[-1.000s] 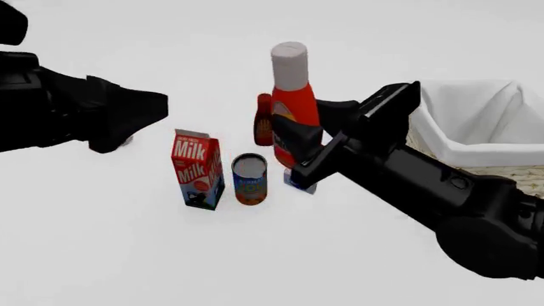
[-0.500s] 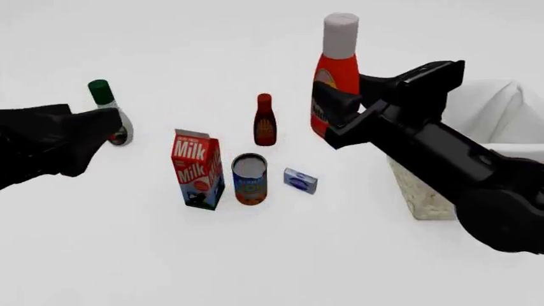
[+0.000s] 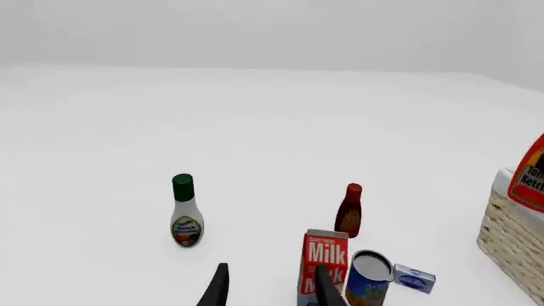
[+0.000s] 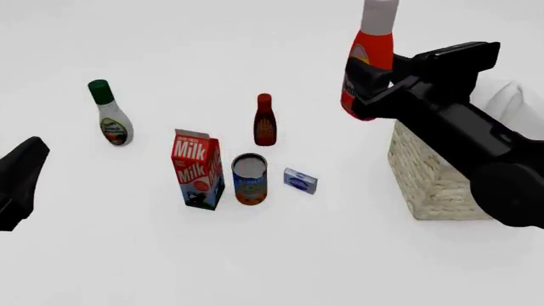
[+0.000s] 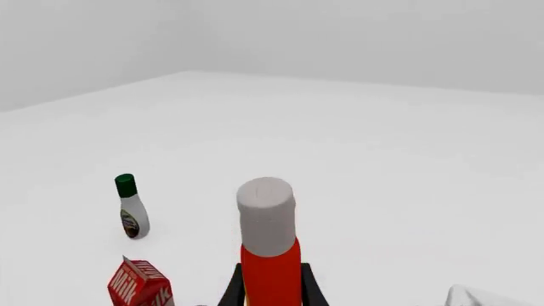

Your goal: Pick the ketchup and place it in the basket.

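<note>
Left wrist view: only the two dark fingertips of the left gripper (image 3: 270,293) enter the frame, spread apart with nothing between them. Past the tips stand a red milk carton (image 3: 325,266) and a can (image 3: 369,285), both cut off by the frame edge, with a small blue box (image 3: 414,279) beside the can. Farther beyond the jaws are a white bottle with a green cap (image 3: 185,211) and a small dark red bottle (image 3: 350,211). At the picture's edge, only a slice of the ketchup (image 3: 530,175) and a corner of the basket (image 3: 511,237) show.

Front view: the left arm is mostly out of frame; only a dark blunt shape shows at the left edge, well apart from every object. The right gripper (image 4: 367,89) reaches forward and up from the lower right, its jaws clamped on the lower body of the ketchup. The bottle is held upright and clear of the table, beside the basket's far left corner; its cap is cut off by the top edge. The arm hides much of the basket, leaving a wicker wall and a bit of white lining visible.

Right wrist view: the right fingers (image 5: 231,290) hug both sides of the red bottle, whose white cap rises straight ahead of the jaws. The bottle's lower part is cut off.
</note>
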Tool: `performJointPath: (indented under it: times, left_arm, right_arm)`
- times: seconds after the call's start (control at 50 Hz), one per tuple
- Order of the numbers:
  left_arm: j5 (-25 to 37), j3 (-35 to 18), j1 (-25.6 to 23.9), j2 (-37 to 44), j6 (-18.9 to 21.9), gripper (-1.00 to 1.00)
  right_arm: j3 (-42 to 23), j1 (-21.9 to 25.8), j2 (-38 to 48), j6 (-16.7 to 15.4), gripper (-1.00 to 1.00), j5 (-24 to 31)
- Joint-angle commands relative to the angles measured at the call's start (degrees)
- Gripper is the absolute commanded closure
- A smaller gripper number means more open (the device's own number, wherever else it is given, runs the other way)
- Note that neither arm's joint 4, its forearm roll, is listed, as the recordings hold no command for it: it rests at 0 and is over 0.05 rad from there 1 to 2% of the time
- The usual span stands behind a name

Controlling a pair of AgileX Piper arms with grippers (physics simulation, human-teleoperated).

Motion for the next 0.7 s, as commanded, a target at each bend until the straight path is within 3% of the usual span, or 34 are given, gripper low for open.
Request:
performJointPath:
  times: [0.02,0.08,0.1,0.12,0.16,0.18,0.22,0.24,0.26,0.3,0.5,0.7]
  left_arm:
    - [-5.8,9.0,5.6,-7.4,5.0,-1.00]
    - [-9.4,11.4,6.1,-5.2,1.7,-1.00]
    - [-9.4,11.4,6.1,-5.1,1.7,-1.00]
    - [-9.5,12.0,6.7,-6.8,4.2,-1.00]
    - [-10.1,12.4,6.7,-5.9,2.3,-1.00]
    - [-10.3,13.0,7.6,-7.4,4.1,-1.00]
    - [-10.9,13.5,7.6,-6.9,2.9,-1.00]
    - [-10.7,14.0,8.2,-8.8,5.0,-1.00]
    - [-10.8,14.4,8.6,-8.8,3.3,-1.00]
    - [-11.6,15.7,10.5,-10.5,4.9,-1.00]
    - [-17.6,20.4,14.2,-8.1,4.6,-1.00]
    - [-21.6,22.0,13.5,-4.5,4.9,-1.00]
  right_arm:
    - [-1.7,-4.0,0.4,1.2,1.00,0.2]
    - [-2.6,-6.6,0.9,1.5,1.00,0.4]
    - [-2.6,-6.6,0.9,1.5,1.00,0.4]
    - [-2.8,-7.4,1.4,2.1,1.00,0.1]
    - [-3.3,-9.1,2.2,2.5,1.00,0.1]
    - [-3.3,-9.1,2.2,2.5,1.00,0.1]
    - [-3.4,-10.3,2.6,2.2,1.00,-0.2]
    - [-3.5,-10.5,2.8,2.6,1.00,-0.1]
    - [-3.5,-11.3,3.0,2.4,1.00,-0.4]
    - [-3.5,-11.8,3.4,2.5,1.00,-0.5]
    - [-3.9,-14.9,4.2,2.5,1.00,-1.0]
    - [-5.2,-17.7,5.8,2.1,1.00,-1.4]
